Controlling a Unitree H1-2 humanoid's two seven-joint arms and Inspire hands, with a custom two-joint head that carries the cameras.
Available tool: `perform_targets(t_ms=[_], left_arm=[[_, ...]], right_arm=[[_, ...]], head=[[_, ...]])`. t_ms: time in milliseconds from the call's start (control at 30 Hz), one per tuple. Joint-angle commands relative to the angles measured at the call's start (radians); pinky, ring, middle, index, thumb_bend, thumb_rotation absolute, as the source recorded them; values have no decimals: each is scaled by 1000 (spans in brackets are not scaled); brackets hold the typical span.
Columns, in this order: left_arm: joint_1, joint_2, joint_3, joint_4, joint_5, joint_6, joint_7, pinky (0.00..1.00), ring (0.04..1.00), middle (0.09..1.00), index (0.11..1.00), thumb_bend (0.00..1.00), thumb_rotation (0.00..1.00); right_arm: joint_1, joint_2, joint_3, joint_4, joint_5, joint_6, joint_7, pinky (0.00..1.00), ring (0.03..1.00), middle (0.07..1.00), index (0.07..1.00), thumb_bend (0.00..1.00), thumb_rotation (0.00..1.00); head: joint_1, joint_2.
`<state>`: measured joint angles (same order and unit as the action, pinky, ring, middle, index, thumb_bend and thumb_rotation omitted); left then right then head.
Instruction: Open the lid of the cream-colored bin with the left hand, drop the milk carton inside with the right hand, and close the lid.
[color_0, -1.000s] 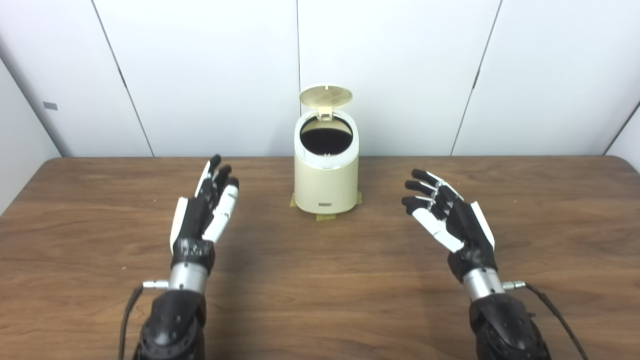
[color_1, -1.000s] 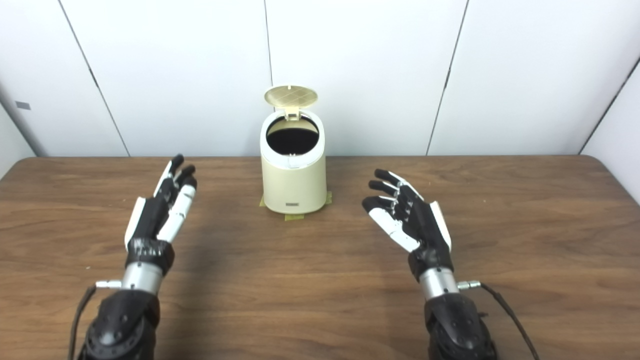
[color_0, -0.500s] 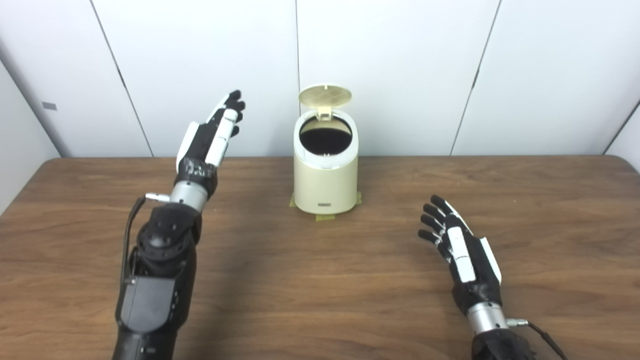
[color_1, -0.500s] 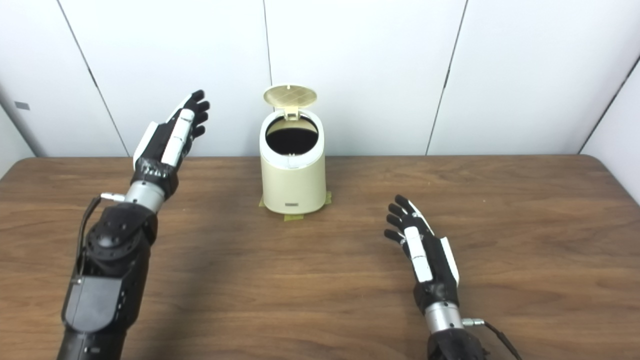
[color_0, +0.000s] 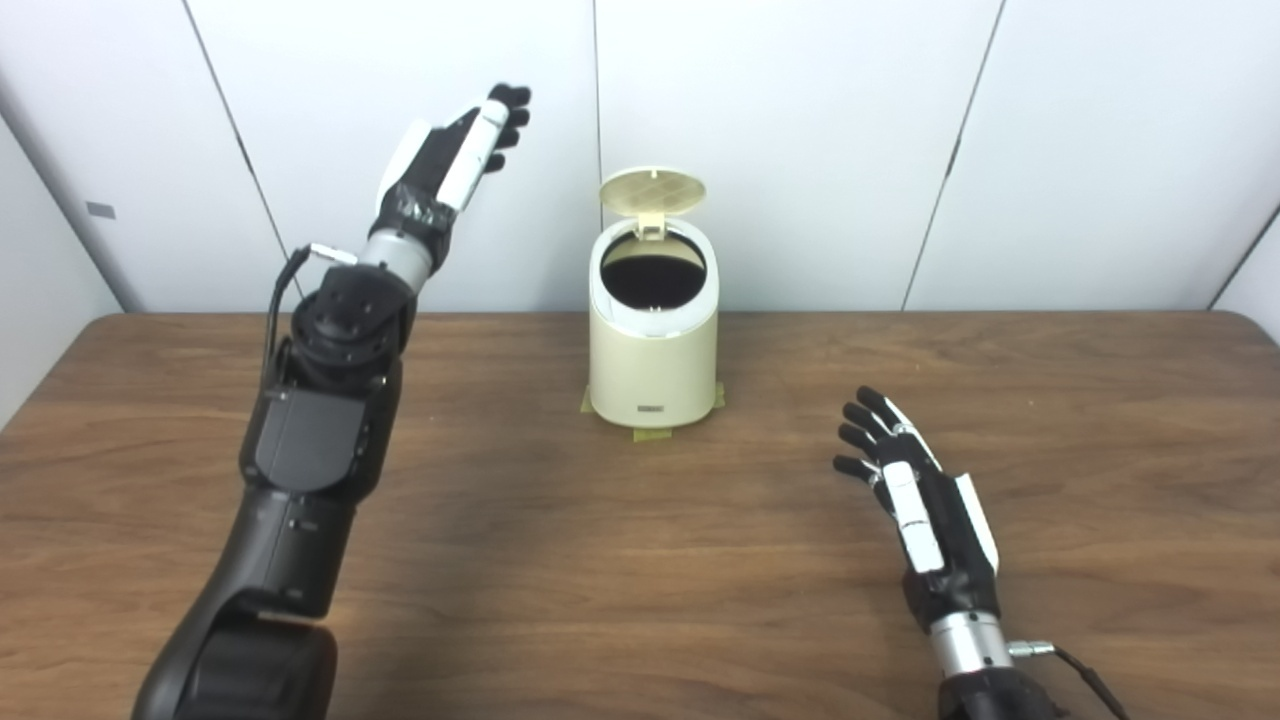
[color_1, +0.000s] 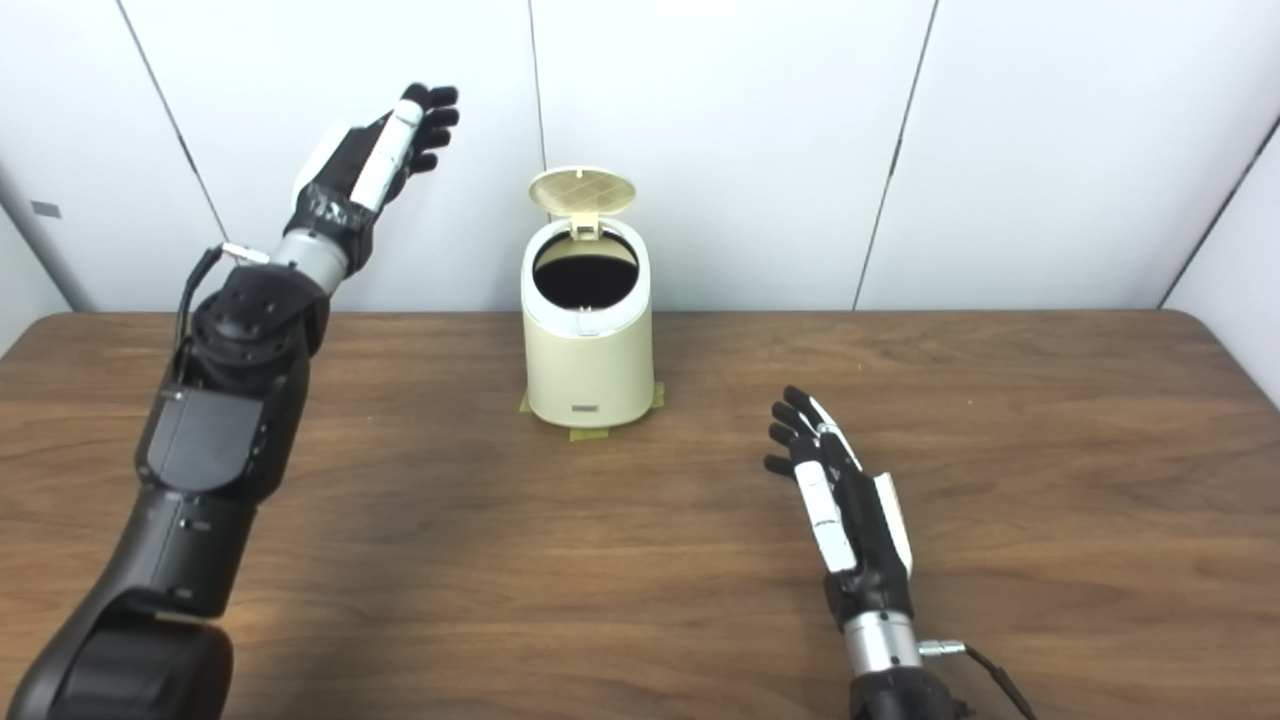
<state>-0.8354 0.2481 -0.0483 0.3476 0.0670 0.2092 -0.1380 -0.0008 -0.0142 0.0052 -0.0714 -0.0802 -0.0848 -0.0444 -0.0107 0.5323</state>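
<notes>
Raised since earlier: left hand (color_0: 452, 160), fingers spread, empty, high beside bin (color_0: 652, 345) at counter (color_0: 640, 560) far edge. Lid (color_0: 652, 191) upright. Right hand (color_0: 925, 500) spread, empty, low. Milk carton: unseen. Risk: hasty swipe topples bin.

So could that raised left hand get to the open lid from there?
Probably yes. The left hand is open, holds nothing, and hangs up and to the left of the lid, with only bare air between them. The right hand is low and far off.
</notes>
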Motion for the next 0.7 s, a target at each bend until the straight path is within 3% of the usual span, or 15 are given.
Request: perform_targets(t_ms=[0,167,433,600,667], left_arm=[[-90,18,-21,-2,26,-70,-18,886,891,874,886,437,1000],[-119,38,-89,-9,77,-64,-77,901,943,918,923,444,1000],[-146,51,-176,-25,182,-62,-122,874,877,831,870,447,995],[-162,77,-239,-31,251,-79,-177,919,881,831,845,460,1000],[-166,87,-260,-36,280,-88,-195,893,864,831,834,471,1000]], right_arm=[[27,7,9,10,-33,-35,-18,774,875,880,898,492,962],[37,18,13,12,-44,-36,-27,790,881,883,910,511,996],[35,23,29,36,-99,-55,-49,781,863,876,927,527,1000],[34,28,34,41,-123,-56,-58,766,844,867,927,514,1000],[34,31,36,42,-135,-54,-63,759,837,862,926,507,1000]], head=[[-2,1],[-3,3],[-6,2],[-6,3],[-7,2]])
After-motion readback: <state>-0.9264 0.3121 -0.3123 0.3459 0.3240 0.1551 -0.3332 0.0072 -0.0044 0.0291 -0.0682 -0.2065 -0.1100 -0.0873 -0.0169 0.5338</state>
